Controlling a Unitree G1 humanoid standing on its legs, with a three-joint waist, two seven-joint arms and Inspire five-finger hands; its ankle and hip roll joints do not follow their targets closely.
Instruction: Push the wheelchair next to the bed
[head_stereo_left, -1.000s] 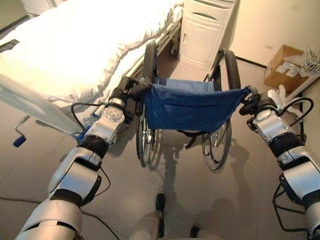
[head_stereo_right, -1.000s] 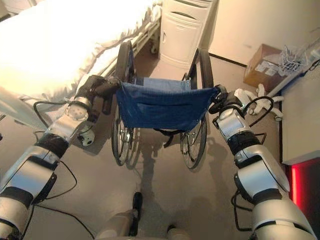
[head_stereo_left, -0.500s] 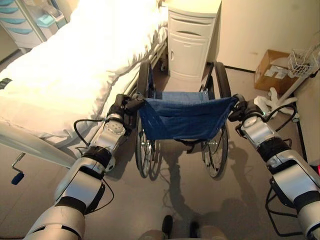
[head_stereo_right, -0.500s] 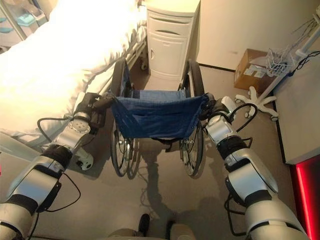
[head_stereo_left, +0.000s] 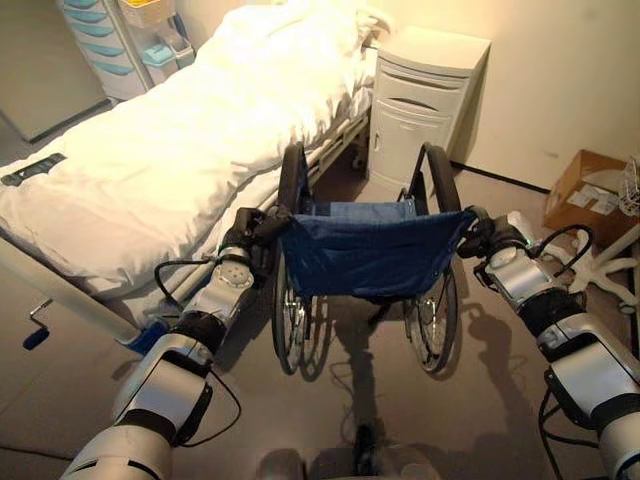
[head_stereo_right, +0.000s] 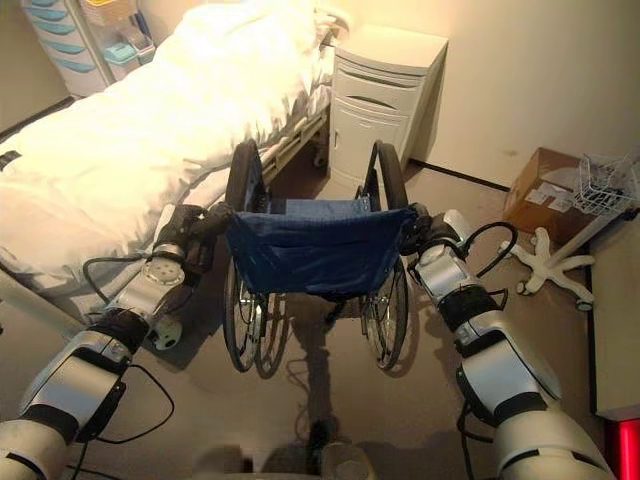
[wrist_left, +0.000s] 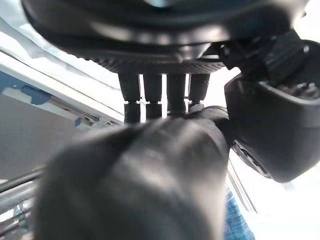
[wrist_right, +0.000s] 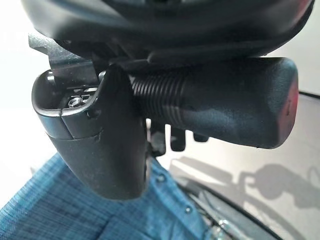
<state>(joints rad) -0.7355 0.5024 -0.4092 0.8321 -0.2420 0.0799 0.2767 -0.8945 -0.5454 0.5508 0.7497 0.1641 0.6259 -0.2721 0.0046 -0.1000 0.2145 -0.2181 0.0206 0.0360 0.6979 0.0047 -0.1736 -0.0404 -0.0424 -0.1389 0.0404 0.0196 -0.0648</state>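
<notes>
1 wheelchair (head_stereo_left: 370, 262), 1 bed (head_stereo_left: 170, 160), 1 nightstand (head_stereo_left: 425, 88), 1 cardboard box (head_stereo_left: 590, 195)

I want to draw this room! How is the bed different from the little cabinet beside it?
The bed is long, low and soft, under a rumpled white quilt; the bedside cabinet is tall, narrow and hard, with a flat top and drawer fronts. The bed lies to the left of the wheelchair, while the bedside cabinet stands ahead of it by the wall. Both are white.
</notes>
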